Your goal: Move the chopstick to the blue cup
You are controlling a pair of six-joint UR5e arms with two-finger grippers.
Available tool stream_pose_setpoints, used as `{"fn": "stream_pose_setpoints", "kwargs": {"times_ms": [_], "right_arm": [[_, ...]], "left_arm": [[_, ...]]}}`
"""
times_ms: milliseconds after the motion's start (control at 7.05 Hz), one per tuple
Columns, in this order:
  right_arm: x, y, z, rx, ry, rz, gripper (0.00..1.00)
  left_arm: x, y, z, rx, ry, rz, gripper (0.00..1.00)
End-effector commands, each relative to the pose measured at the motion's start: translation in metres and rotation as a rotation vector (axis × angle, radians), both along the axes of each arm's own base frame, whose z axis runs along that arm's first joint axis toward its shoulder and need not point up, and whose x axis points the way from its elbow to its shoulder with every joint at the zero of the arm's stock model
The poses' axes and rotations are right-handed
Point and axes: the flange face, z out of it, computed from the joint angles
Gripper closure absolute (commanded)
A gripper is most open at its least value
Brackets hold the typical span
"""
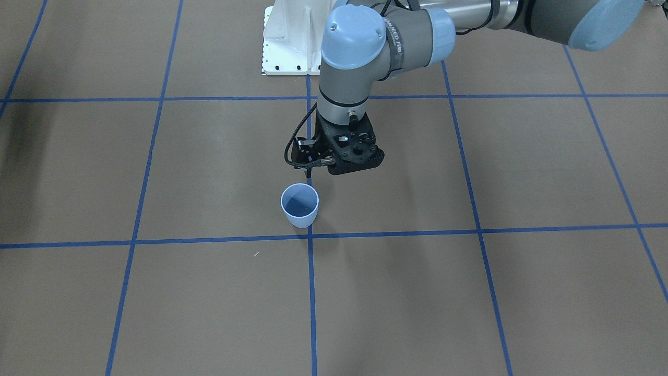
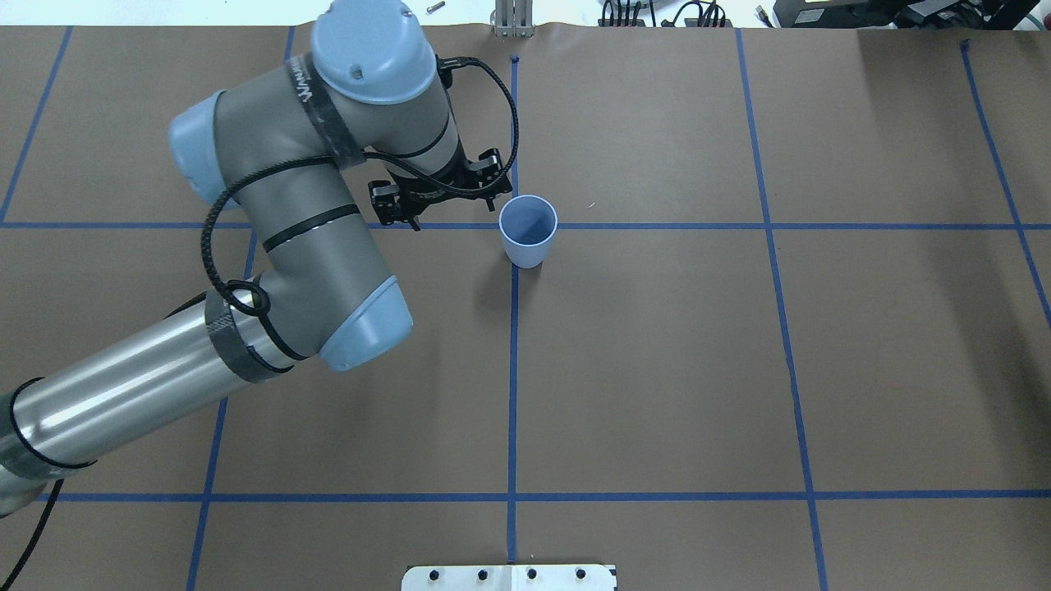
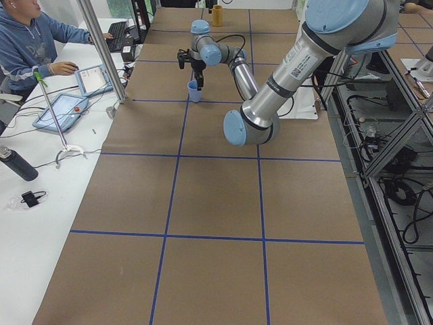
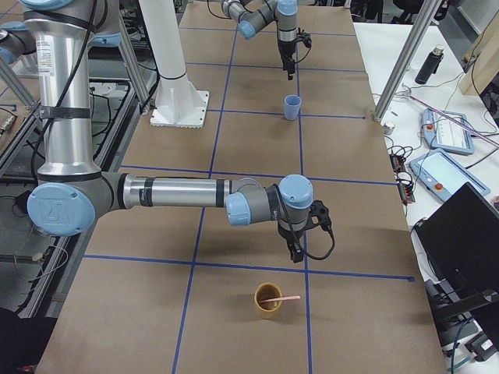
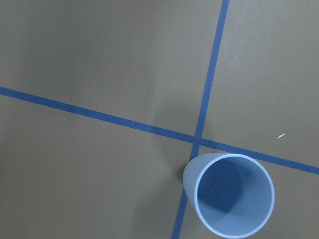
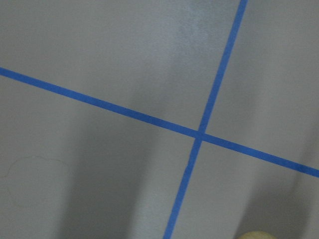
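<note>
Two cups on my table, and the chopstick [image 4: 279, 298] sits in the wrong one. It rests in the tan cup [image 4: 267, 312] at the right end, well apart from the blue cup [image 1: 299, 205]. As I read it, none of the transfer is done: the pick, the carry across and the drop are all to come.

The blue cup stands upright and empty on a tape crossing. My right gripper [image 4: 295, 253] hangs near the tan cup, fingers down. I only get it from the side camera, but it stands wide open. My left gripper [image 4: 290, 66] hovers raised, just to the left of the blue cup. Its fingers are wide open too. Neither one has the stick.

The stick leans low, close to level. Its long axis runs across the table, with the free end poking over the rim toward the operators' side.
</note>
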Motion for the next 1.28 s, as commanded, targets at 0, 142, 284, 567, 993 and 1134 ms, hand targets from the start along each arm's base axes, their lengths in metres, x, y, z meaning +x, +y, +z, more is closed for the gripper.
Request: {"fn": "stream_pose_setpoints", "kwargs": {"times_ms": [0, 142, 284, 567, 993, 1134], "right_arm": [[0.08, 0.011, 0.014, -0.045, 0.029, 0.144, 0.01], [0.102, 0.015, 0.025, -0.058, 0.039, 0.143, 0.02], [0.121, 0.012, 0.036, -0.068, 0.041, 0.145, 0.02], [0.12, 0.007, 0.059, -0.116, 0.035, 0.15, 0.02], [0.113, -0.019, 0.077, -0.17, 0.022, 0.143, 0.03], [0.108, -0.018, 0.078, -0.2, 0.004, 0.164, 0.09]], "left_arm": [[-0.034, -0.009, 0.031, 0.037, -0.029, 0.005, 0.01], [-0.055, -0.01, 0.051, 0.055, -0.051, 0.012, 0.01], [-0.086, -0.011, 0.079, 0.099, -0.075, 0.053, 0.01], [-0.101, -0.019, 0.093, 0.106, -0.088, 0.067, 0.01], [-0.098, -0.02, 0.097, 0.101, -0.097, 0.07, 0.01], [-0.098, -0.021, 0.098, 0.1, -0.099, 0.069, 0.01]]}}
